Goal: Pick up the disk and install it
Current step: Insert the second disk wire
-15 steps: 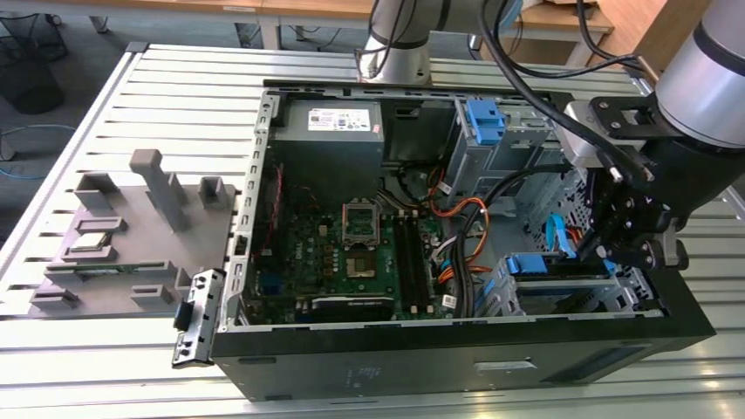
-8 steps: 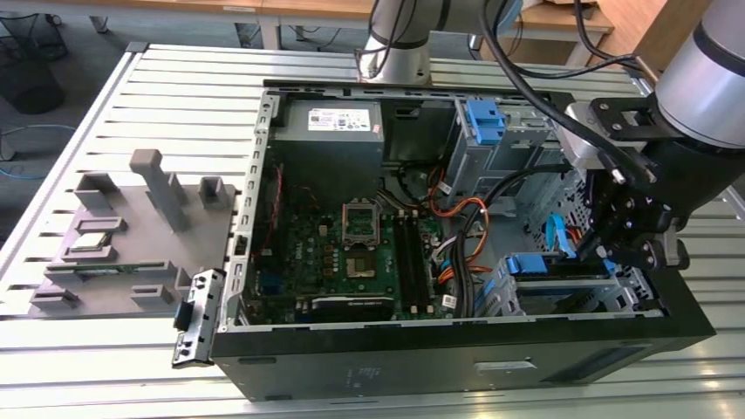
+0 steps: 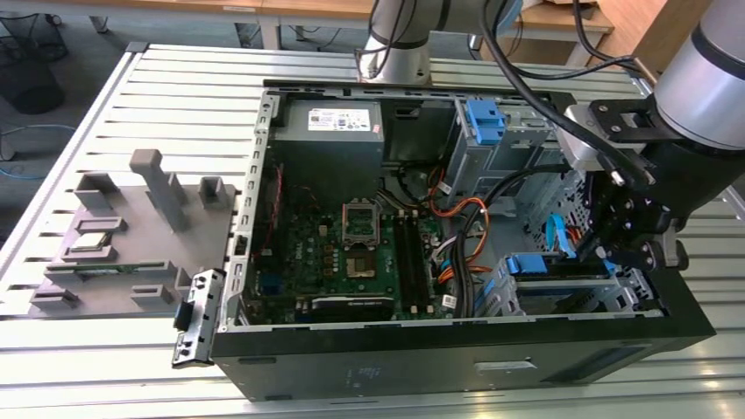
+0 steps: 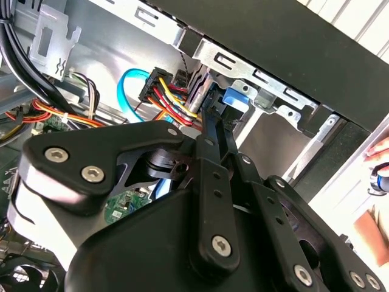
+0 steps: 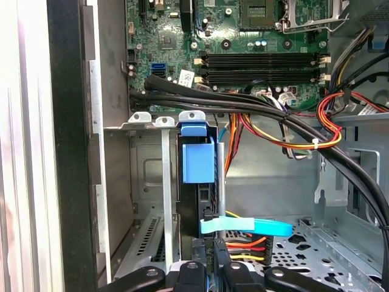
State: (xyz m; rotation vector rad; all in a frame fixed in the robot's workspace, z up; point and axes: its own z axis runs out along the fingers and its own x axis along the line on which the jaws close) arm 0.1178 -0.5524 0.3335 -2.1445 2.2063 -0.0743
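Observation:
The disk (image 3: pixel 543 265) stands on edge in a slot of the metal drive cage (image 3: pixel 638 293) at the case's front corner, on the exterior view's right. Its blue plastic frame (image 5: pixel 197 162) shows at the cage's open side, with the dark drive body below it. My gripper (image 3: pixel 619 260) reaches down into the cage beside the disk. In both wrist views the black fingers (image 5: pixel 192 275) sit close together on the disk's near edge, with a sliver of blue between them in the first. The fingertips (image 4: pixel 208 115) meet the blue frame (image 4: pixel 234 100).
A blue flat cable (image 5: pixel 246 227) and a bundle of coloured power wires (image 5: pixel 243 248) lie right by the fingers. Thick black cables (image 5: pixel 243 106) cross above the cage. A bare blue bracket (image 3: pixel 481 118), the grey power supply (image 3: pixel 338 122), the motherboard (image 3: pixel 355 240) and a grey parts fixture (image 3: pixel 128 236) are also present.

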